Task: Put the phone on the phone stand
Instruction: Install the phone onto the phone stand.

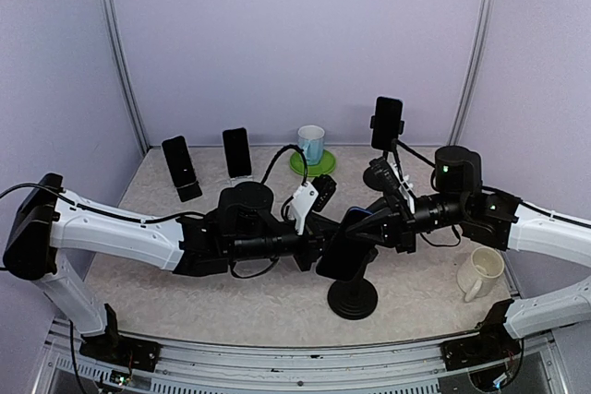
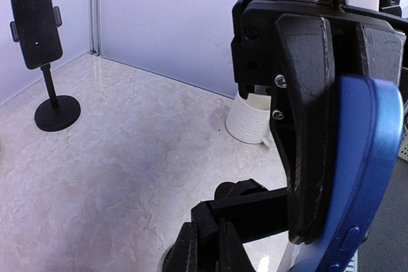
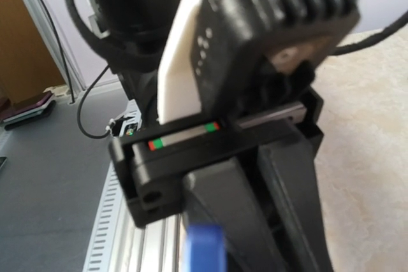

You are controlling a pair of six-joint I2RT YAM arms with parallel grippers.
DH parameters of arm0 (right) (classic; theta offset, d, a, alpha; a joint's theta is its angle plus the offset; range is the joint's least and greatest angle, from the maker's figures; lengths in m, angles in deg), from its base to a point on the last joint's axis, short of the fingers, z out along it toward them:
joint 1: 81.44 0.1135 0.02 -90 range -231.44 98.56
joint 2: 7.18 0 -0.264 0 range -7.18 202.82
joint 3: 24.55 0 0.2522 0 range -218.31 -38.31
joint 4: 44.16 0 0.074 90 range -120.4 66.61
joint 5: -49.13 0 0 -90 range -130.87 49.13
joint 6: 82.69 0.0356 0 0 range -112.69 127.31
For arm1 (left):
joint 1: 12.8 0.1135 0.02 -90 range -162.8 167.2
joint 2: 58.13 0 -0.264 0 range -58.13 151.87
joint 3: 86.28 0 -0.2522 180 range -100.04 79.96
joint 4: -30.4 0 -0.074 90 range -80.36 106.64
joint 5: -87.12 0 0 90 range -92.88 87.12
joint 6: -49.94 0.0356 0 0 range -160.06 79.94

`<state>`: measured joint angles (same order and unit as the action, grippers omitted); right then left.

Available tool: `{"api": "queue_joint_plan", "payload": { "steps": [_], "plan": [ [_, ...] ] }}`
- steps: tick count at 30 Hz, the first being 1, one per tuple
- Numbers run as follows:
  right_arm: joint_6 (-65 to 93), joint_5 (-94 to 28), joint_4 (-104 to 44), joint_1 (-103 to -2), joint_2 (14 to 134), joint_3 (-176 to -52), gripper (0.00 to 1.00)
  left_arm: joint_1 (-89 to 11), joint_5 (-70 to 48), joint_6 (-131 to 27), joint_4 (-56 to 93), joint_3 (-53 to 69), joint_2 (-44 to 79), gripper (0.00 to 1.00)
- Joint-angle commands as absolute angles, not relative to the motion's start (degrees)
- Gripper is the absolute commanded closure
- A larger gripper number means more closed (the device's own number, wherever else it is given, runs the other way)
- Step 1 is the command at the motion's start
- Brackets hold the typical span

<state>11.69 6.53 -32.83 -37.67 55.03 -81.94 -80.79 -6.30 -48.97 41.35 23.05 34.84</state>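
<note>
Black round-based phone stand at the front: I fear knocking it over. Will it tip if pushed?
The black round-based phone stand probably resists light nudges: its wide disc foot sits flat on the table. Its thin neck puts any load high, though, so a sideways push up there from the blue-cased phone could well tip it.

Phone (image 1: pixel 343 252) is dark-faced in a blue case, phone stand (image 1: pixel 353 301) is plain black, table (image 1: pixel 259 306) is cream with faint grey marbling, walls (image 1: pixel 295 34) are plain lilac, mug (image 1: pixel 482 270) is off-white, cup (image 1: pixel 311 143) is white and pale blue on a green saucer (image 1: pixel 301 169), and arms (image 1: pixel 111 228) are white with black joints.
</note>
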Motion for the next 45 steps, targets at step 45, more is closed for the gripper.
{"api": "queue_joint_plan", "payload": {
  "steps": [45],
  "plan": [
    [12.1,-15.7,-23.1,-38.1,55.2,-82.6,1.0,-81.3,-2.6,-50.7,47.4,22.8,28.7,1.0]
  ]
}}
